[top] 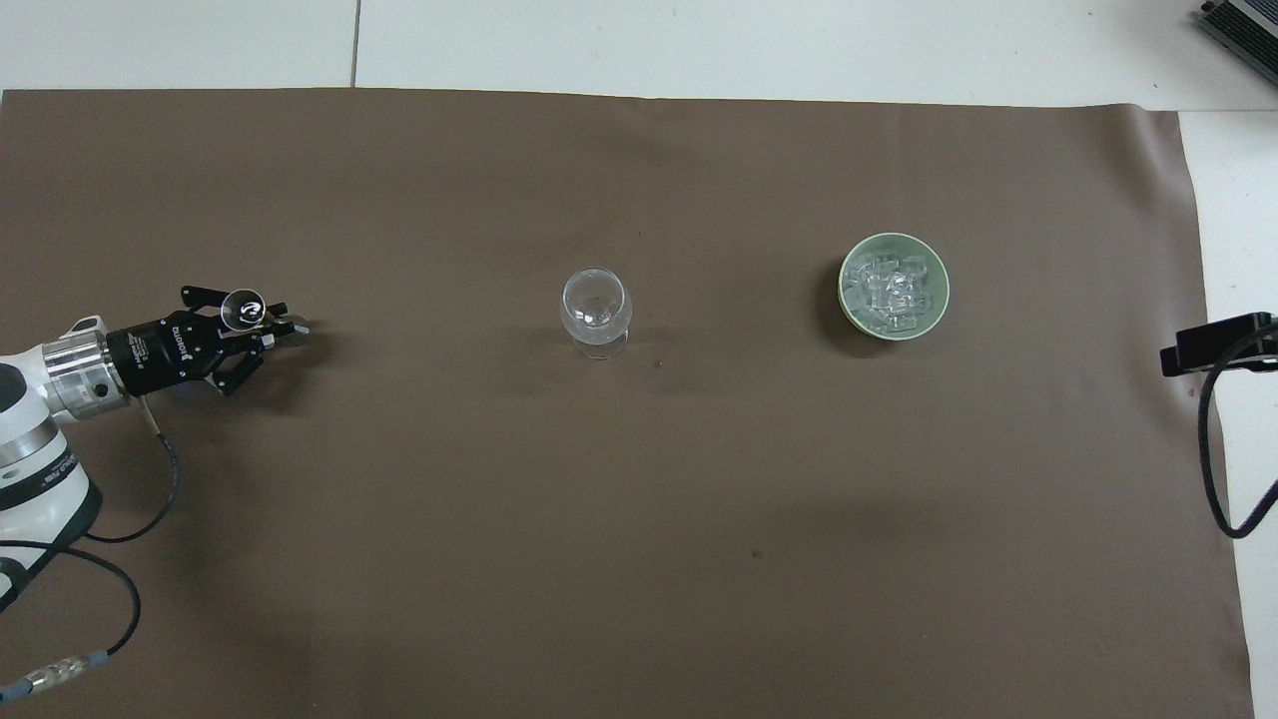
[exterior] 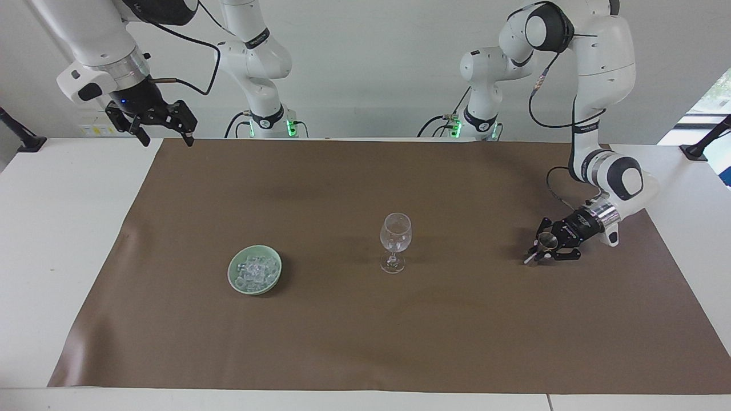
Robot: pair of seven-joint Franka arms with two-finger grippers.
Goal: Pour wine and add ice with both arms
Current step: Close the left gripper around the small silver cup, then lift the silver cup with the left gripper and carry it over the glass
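Note:
An empty clear wine glass stands upright mid-table and also shows in the overhead view. The ice, a heap of clear cubes, lies in a pale green dish toward the right arm's end, seen from above too. My left gripper lies low over the mat at the left arm's end, shut on a small silvery cup, which the overhead view also shows. My right gripper hangs open and empty, raised over the middle of the mat's right-arm end.
A brown mat covers most of the white table. A black part and cable of the right arm show at the overhead view's edge. The two arms' white bases stand by the wall.

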